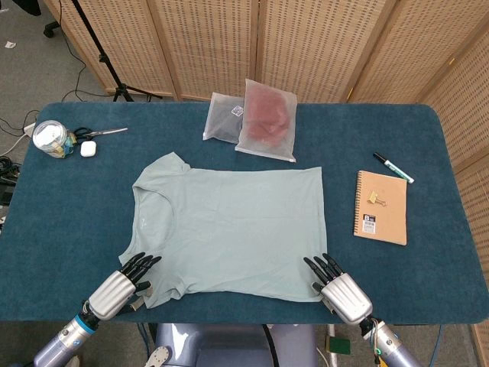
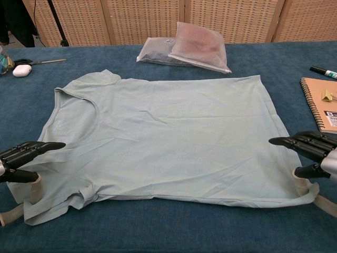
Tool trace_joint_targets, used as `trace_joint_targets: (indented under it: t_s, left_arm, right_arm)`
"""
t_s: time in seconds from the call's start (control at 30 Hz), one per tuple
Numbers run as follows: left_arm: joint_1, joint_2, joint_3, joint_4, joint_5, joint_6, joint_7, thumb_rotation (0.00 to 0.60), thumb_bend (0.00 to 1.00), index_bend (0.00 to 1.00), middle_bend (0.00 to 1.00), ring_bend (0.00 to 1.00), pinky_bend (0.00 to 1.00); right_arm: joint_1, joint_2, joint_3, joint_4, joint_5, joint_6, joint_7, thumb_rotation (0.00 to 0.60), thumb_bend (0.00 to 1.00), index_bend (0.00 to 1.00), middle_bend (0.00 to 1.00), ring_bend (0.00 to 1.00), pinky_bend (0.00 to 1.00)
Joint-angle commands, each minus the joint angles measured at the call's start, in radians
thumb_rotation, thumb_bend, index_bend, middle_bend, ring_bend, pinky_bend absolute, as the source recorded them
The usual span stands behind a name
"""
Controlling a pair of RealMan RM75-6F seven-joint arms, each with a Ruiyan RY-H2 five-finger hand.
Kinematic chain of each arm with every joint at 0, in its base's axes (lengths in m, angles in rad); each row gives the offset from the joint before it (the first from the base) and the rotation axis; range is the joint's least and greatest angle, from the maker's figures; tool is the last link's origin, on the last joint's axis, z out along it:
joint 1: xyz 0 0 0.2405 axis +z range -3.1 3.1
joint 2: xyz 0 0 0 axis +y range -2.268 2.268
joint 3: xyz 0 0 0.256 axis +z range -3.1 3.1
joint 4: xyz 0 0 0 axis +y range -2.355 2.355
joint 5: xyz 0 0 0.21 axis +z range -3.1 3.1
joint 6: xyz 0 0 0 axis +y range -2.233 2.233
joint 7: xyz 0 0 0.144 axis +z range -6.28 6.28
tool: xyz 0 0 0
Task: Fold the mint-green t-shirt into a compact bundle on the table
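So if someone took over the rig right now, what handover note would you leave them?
Left hand: at the near sleeve corner of the t-shirt, fingers over the edge; grip unclear.
Right hand: at the near hem corner, fingers above the cloth; grip also unclear.
The shirt lies flat and spread out mid-table, collar toward the robot's left.
Done: nothing folded yet.
Left: secure both near corners, make every fold, finish with a compact bundle.
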Motion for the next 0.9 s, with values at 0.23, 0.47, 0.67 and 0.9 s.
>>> trace_joint_targets:
  t_s: [0.23, 0.47, 0.67, 0.9]
  left_arm:
    - [0.002, 0.005, 0.003, -0.003, -0.003, 0.016, 0.004, 0.600, 0.59, 0.73, 0.00, 0.00, 0.00]
    - [0.004, 0.058, 0.029, -0.055, 0.032, 0.092, 0.005, 0.600, 0.59, 0.74, 0.00, 0.00, 0.00]
    - [0.006, 0.087, 0.049, -0.090, 0.062, 0.133, 0.012, 0.600, 0.59, 0.74, 0.00, 0.00, 0.00]
    - [0.018, 0.126, 0.084, -0.124, 0.107, 0.189, 0.024, 0.600, 0.59, 0.74, 0.00, 0.00, 0.00]
  right_arm:
    - [0.003, 0.003, -0.005, 0.001, -0.009, 0.001, 0.008, 0.600, 0.76, 0.59, 0.00, 0.00, 0.00]
    - [0.051, 0.026, -0.053, 0.017, -0.116, 0.028, 0.135, 0.600, 0.83, 0.63, 0.02, 0.00, 0.00]
    - [0.081, 0.058, -0.088, -0.001, -0.188, 0.043, 0.158, 0.600, 0.83, 0.63, 0.03, 0.00, 0.00]
    - [0.094, 0.091, -0.137, -0.036, -0.269, 0.066, 0.153, 0.600, 0.83, 0.63, 0.03, 0.00, 0.00]
